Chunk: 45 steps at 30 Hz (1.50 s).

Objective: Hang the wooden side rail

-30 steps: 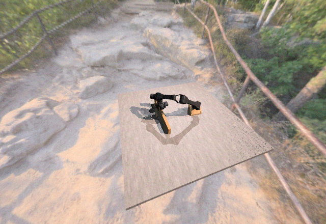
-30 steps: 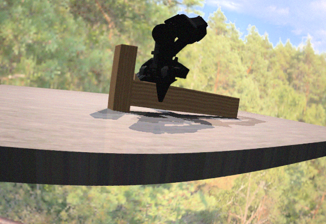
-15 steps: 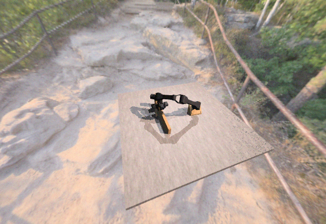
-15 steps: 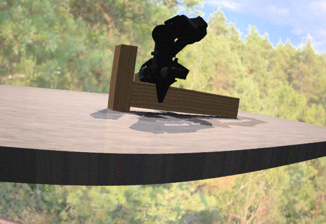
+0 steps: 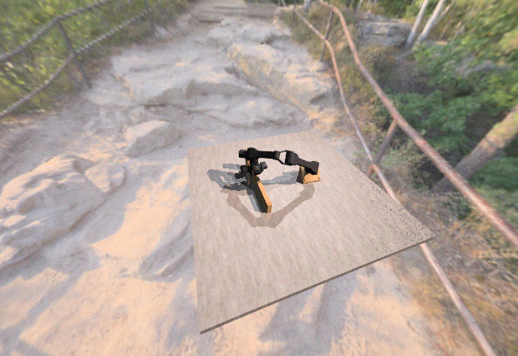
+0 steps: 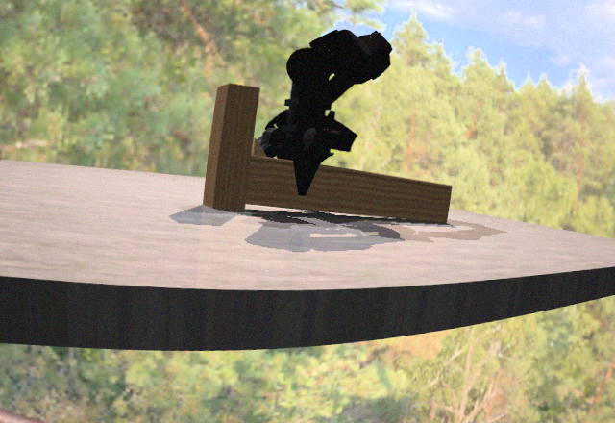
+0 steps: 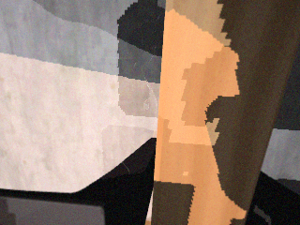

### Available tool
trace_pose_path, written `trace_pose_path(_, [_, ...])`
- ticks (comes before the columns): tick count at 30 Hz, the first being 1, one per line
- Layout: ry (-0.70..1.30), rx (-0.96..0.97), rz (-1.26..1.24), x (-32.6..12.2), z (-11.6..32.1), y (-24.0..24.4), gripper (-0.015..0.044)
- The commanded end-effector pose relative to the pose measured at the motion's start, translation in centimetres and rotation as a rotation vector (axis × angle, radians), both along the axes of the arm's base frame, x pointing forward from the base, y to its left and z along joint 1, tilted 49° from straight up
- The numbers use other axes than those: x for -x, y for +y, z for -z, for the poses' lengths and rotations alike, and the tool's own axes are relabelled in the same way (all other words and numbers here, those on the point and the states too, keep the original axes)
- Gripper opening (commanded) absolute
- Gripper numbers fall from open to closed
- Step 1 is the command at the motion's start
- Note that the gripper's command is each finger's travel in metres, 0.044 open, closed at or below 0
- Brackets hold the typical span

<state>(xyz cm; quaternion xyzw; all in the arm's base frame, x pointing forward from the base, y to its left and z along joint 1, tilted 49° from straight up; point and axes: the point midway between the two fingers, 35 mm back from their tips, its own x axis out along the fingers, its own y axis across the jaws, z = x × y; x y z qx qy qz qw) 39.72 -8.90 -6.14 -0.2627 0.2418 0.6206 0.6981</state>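
Observation:
The wooden rail slopes gently, its far end on the table and its other end raised a little above it. That raised end is right against the upright headboard post, with no gap visible in the exterior view. In the top view the arm mostly covers the post. My gripper is shut on the rail, nearer the post end, with one dark finger on each side. The steel hooks, the slot and its pins are hidden, so whether the hooks sit on the pins cannot be told.
The pale table carries everything. The black arm reaches over from its base, where a small tan block shows. The table's front edge shows below the rail. Shadows lie around the rail.

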Motion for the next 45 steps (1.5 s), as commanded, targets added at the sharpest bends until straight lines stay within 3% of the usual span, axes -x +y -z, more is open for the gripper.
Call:
trace_pose_path(1, [0.002, 0.004, 0.004, 0.0, 0.2, -0.1, 0.0000])
trace_pose_path(27, [0.002, 0.004, 0.004, 0.0, 0.4, 0.2, 0.0000])
trace_pose_path(43, [0.002, 0.003, 0.003, 0.2, -0.9, -1.2, 0.0420])
trace_pose_path(45, [0.002, 0.005, 0.004, 0.4, -1.9, -2.3, 0.0440])
